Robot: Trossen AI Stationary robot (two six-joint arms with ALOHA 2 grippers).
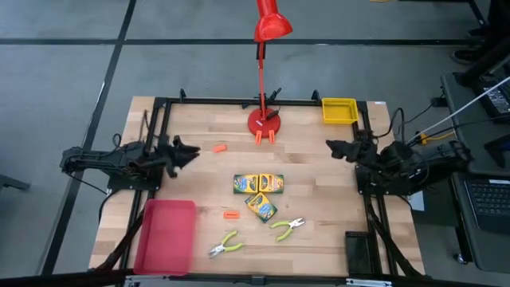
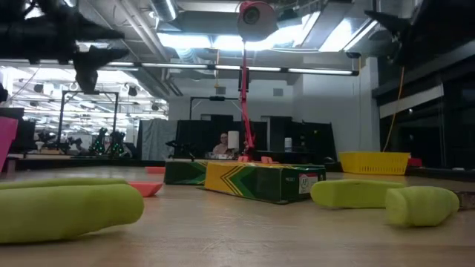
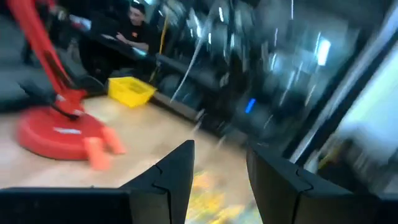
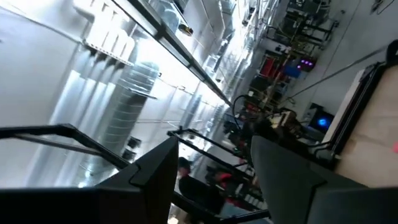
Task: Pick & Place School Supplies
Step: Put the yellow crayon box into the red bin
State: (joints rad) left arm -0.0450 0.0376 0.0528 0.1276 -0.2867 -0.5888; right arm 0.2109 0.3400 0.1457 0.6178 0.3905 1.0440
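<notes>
Three yellow-and-green crayon boxes (image 1: 257, 183) (image 1: 260, 206) lie flat at the table's middle; in the low view they show as one run of boxes (image 2: 256, 180). Two small tools with yellow-green handles (image 1: 227, 245) (image 1: 288, 227) lie near the front edge. Small orange pieces (image 1: 219, 148) (image 1: 231, 214) rest on the wood. My left gripper (image 1: 191, 153) (image 3: 217, 180) hovers open at the left, above the table, holding nothing. My right gripper (image 1: 333, 147) (image 4: 214, 174) hovers open at the right, tipped upward and holding nothing.
A red desk lamp stands on its round base (image 1: 264, 121) at the far middle, with two orange pieces (image 1: 265, 137) at its foot. A yellow bin (image 1: 339, 111) sits at the far right corner, a flat red tray (image 1: 166, 235) at the near left. A person (image 3: 134, 28) sits beyond the table.
</notes>
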